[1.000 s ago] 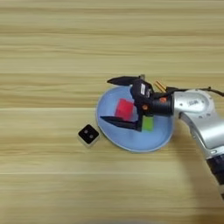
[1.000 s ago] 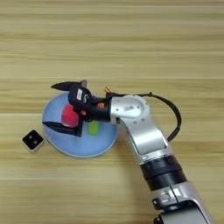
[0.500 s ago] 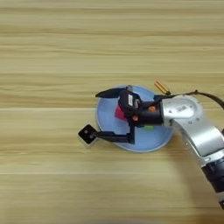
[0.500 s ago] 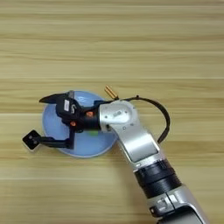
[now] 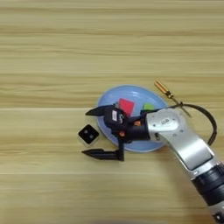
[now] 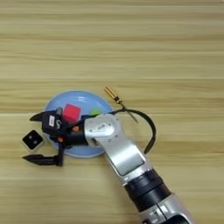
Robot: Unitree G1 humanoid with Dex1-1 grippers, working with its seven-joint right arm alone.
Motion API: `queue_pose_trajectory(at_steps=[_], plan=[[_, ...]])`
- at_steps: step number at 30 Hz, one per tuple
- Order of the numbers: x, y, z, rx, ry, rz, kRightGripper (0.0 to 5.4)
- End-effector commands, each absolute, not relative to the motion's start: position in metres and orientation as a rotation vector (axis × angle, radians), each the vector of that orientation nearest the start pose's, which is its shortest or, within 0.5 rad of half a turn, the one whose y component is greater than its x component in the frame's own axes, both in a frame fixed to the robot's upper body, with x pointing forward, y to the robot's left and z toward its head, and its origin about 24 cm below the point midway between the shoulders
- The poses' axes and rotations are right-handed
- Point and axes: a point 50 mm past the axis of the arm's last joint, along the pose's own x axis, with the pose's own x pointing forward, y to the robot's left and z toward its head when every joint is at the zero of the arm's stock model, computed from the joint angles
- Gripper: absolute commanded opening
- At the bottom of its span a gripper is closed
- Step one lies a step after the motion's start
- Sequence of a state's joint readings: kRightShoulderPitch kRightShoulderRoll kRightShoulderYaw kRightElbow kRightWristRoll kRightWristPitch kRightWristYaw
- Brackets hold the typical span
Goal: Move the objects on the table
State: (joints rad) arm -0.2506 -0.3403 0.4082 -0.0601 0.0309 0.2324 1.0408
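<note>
Gripper (image 5: 93,132) spread wide, holding nothing, fingers bracketing black cube (image 5: 89,134) just left of plate (image 5: 110,96). Red cube (image 5: 127,106) and green block (image 5: 148,106) on plate; screwdriver (image 5: 165,90) off its upper right rim. Advice: centre fingers on cube, descend level, close squarely.
</note>
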Motion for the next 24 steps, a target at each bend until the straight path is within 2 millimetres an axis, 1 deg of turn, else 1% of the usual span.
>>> queue_pose_trajectory(at_steps=[1, 7, 15, 20, 24], plan=[[0.254, -0.068, 0.086, -0.393, 0.119, 1.38, 5.36], [0.254, -0.066, 0.089, -0.394, 0.127, 1.375, 5.36], [0.252, -0.066, 0.095, -0.486, 0.124, 1.386, 5.36], [0.254, -0.064, 0.098, -0.573, 0.12, 1.373, 5.36], [0.256, -0.063, 0.097, -0.623, 0.125, 1.361, 5.36]])
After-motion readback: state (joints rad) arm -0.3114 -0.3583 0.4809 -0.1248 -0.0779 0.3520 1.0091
